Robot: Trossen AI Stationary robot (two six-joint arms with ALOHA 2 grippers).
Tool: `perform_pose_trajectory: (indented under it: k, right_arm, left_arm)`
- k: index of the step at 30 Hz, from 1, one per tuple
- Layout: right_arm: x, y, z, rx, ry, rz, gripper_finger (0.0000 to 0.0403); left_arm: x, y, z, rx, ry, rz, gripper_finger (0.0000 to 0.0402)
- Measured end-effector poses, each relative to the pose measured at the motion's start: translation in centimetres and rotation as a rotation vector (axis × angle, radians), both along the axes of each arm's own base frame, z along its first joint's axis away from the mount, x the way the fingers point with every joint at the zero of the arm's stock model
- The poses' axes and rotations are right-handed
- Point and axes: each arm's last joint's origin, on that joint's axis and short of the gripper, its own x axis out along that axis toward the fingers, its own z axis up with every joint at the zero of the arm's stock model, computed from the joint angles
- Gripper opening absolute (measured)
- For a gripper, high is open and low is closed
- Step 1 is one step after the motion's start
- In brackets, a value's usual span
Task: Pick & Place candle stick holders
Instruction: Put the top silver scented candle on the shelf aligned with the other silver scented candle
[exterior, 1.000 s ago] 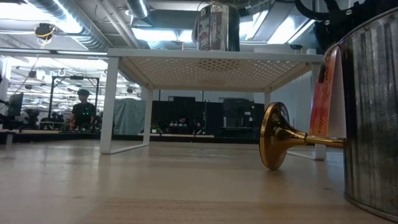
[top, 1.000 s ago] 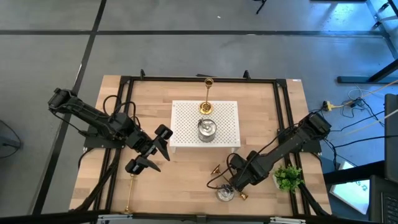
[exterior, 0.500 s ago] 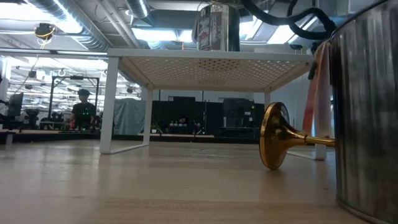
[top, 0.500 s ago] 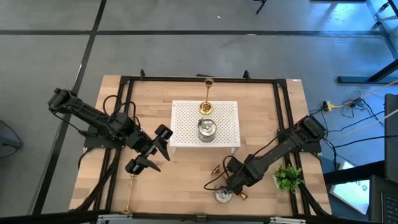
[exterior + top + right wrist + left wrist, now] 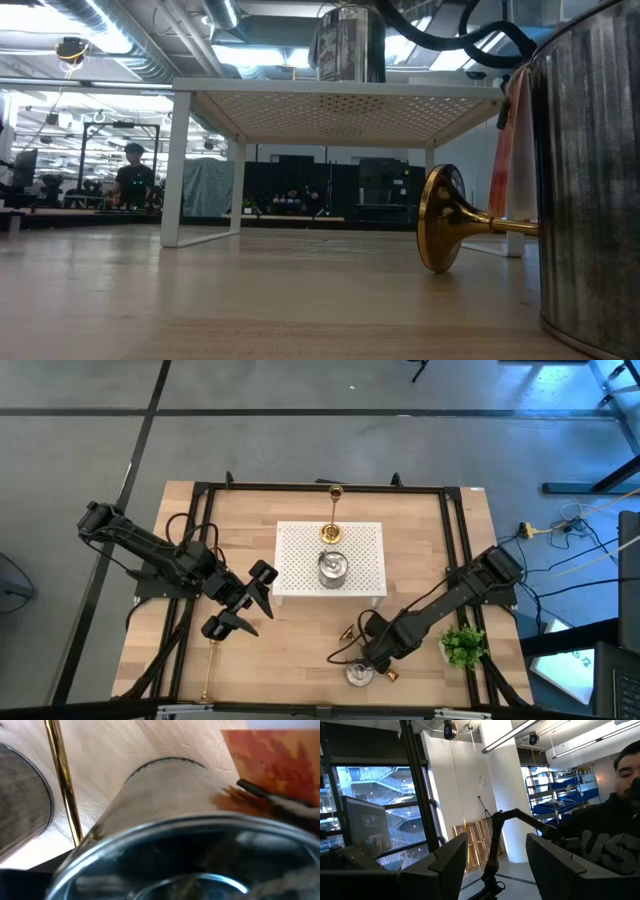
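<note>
Two holders (image 5: pixel 331 565) stand on the stand (image 5: pixel 365 550); the plant (image 5: pixel 463 645) sits near the table's (image 5: pixel 420 540) right edge.

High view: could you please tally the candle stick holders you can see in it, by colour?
Gold candlesticks: 3
Silver holders: 2
Total: 5 visible in the high view; the right arm may hide more.
</note>
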Motion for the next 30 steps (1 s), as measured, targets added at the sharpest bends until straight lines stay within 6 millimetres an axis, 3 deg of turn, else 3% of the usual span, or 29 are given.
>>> perform_pose_trajectory:
  k: [7, 14, 19, 30]
  right_arm:
    - [0.26, 0.13, 0.38, -0.014, -0.011, 0.037, 0.035]
    - [0.3, 0.14, 0.41, -0.014, -0.016, 0.039, 0.0389]
    - [0.31, 0.16, 0.46, -0.011, -0.015, 0.023, 0.0348]
    - [0.31, 0.22, 0.51, 0.009, -0.003, 0.016, 0.0346]
  left_arm:
    - [0.0, -0.01, 0.0, 0.0, 0.0, 0.0, 0.0198]
    - [0.0, 0.0, 0.0, 0.0, 0.0, 0.0, 0.0198]
    - [0.0, 0.0, 0.0, 0.0, 0.0, 0.0, 0.0198]
    - [0.0, 0.0, 0.0, 0.0, 0.0, 0.0, 0.0198]
